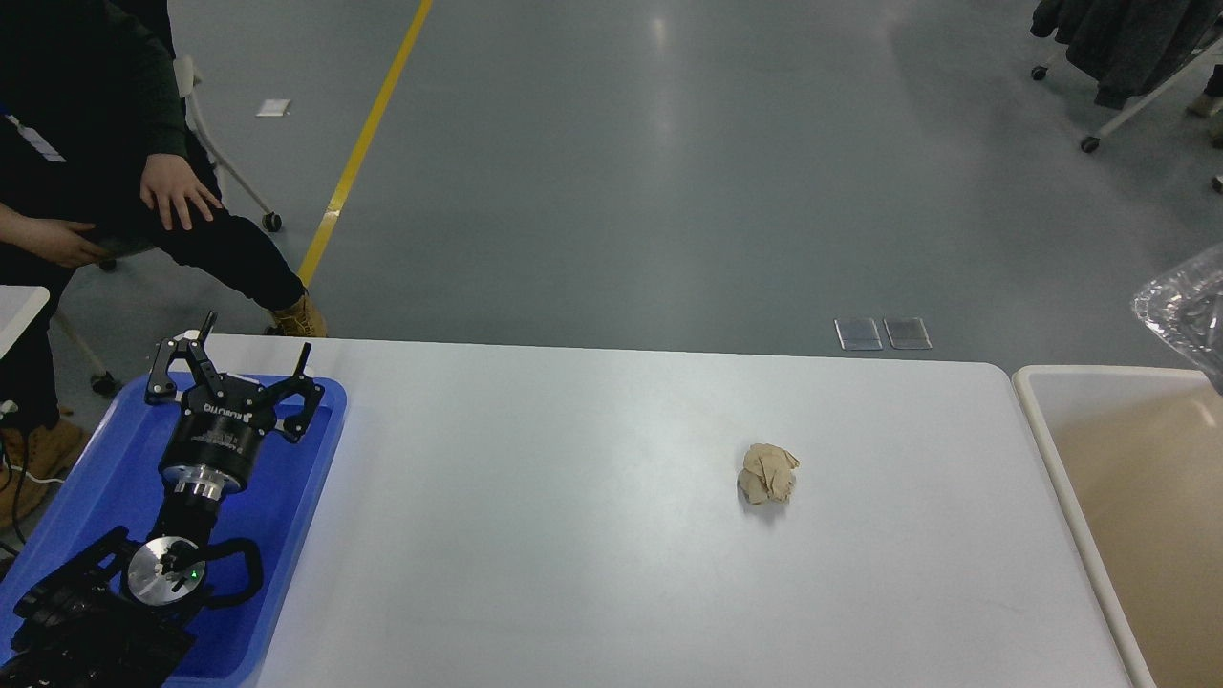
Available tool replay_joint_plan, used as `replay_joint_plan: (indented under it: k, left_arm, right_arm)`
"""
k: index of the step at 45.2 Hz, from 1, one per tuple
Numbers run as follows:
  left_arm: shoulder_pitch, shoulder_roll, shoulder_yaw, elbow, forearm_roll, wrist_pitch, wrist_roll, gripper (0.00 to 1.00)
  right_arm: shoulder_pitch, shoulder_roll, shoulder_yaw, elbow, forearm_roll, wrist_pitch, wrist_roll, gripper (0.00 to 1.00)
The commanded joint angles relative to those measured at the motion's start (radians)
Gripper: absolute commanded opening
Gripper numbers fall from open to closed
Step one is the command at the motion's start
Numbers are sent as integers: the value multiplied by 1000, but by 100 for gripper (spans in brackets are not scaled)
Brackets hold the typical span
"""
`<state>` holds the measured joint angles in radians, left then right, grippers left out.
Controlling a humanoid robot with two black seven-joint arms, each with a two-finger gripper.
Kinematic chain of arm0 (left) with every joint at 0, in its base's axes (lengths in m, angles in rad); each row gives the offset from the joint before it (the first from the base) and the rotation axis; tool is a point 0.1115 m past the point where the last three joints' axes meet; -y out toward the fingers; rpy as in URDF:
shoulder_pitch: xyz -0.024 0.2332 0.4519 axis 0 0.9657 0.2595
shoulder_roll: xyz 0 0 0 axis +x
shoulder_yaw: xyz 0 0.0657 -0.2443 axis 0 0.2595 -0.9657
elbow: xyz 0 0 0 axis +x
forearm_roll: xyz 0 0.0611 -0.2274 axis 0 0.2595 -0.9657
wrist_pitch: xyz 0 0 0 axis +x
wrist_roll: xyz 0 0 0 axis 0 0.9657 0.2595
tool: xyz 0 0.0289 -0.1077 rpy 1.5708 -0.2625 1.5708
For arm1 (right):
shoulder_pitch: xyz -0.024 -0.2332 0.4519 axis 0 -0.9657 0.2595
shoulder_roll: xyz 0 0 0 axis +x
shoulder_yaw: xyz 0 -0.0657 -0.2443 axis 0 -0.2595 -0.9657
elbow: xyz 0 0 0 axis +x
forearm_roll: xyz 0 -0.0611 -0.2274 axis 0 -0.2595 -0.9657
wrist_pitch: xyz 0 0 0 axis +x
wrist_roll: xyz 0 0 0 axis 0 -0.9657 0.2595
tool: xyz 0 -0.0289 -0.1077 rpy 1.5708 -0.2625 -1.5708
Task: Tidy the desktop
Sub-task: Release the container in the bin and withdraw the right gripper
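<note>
The white desktop [592, 535] fills the lower middle of the head view. A crumpled tan paper ball [767, 473] lies on it, right of centre. My left gripper [255, 336] hovers over the blue tray at the far left, far from the paper ball. Its two fingers are spread wide and hold nothing. My right arm and gripper are out of view.
A blue plastic tray [296, 497] sits on the desktop's left end under my left arm. A beige rimmed bin [1061, 459] stands past the desktop's right edge. A seated person [182, 201] is at the back left. A clear plastic bag [1185, 306] shows at the right.
</note>
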<state>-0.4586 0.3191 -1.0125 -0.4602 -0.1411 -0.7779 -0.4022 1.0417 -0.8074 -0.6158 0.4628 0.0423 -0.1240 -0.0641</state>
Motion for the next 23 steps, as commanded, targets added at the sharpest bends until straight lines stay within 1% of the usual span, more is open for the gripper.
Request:
replay_joint_plan:
  k: [1, 4, 7, 13, 19, 23]
  left_arm:
    - [0, 0, 0, 0, 0, 0, -1, 99]
    - [0, 0, 0, 0, 0, 0, -1, 99]
    - [0, 0, 0, 0, 0, 0, 0, 99]
    - [0, 0, 0, 0, 0, 0, 0, 99]
    - [0, 0, 0, 2, 0, 0, -1, 99]
    - [0, 0, 0, 0, 0, 0, -1, 99]
  right_arm:
    - [-362, 237, 235, -364, 41, -39, -2, 0]
    - [-403, 293, 260, -409, 34, -42, -2, 0]
    - [-430, 324, 278, -418, 34, -48, 0, 0]
    - [-457, 355, 321, -421, 34, -69, 0, 0]
    - [-463, 370, 323, -421, 34, -75, -2, 0]
    - [-463, 384, 323, -421, 36, -75, -2, 4]
